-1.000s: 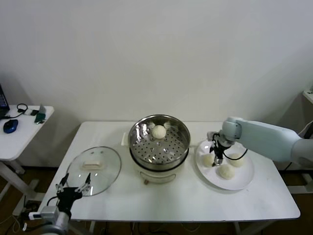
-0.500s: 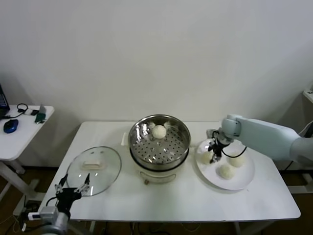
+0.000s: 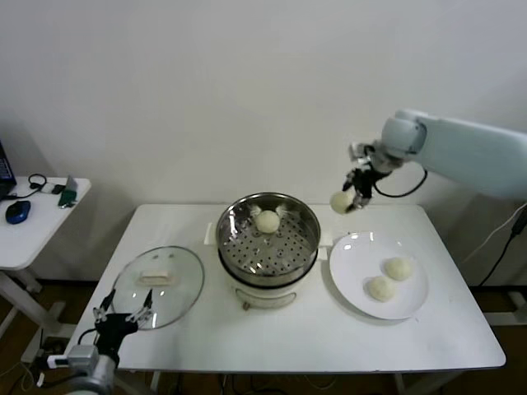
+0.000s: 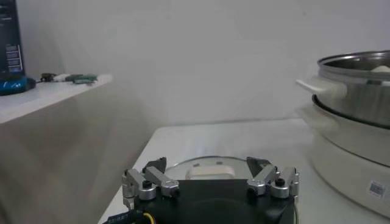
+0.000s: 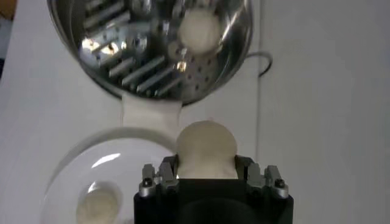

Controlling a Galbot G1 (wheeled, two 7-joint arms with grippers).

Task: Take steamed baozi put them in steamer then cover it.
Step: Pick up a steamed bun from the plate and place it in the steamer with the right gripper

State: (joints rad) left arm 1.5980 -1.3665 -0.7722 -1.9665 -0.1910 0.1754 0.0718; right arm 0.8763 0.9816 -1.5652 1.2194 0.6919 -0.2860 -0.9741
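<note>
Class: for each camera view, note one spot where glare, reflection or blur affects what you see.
Head view: the glass lid mirrors the pale wall. Left wrist view: the left claw close to the lens looks soft. Right wrist view: bright glare streaks the steamer floor, and the held baozi looks soft-edged.

Round stainless-steel steamer basket gleams mirror-bright, its perforated floor throwing reflections, on a smooth white plastic base. At nine o'clock of it, the round clear glass cover shines, metal rim, matt white handle. At three o'clock, the flat white plate looks glossy. The cream-white dough bun in the right gripper is smooth and matt, like the bun in the basket. The white counter is smooth, faintly sheened. Left gripper: black body, metal fingers with black tips.
</note>
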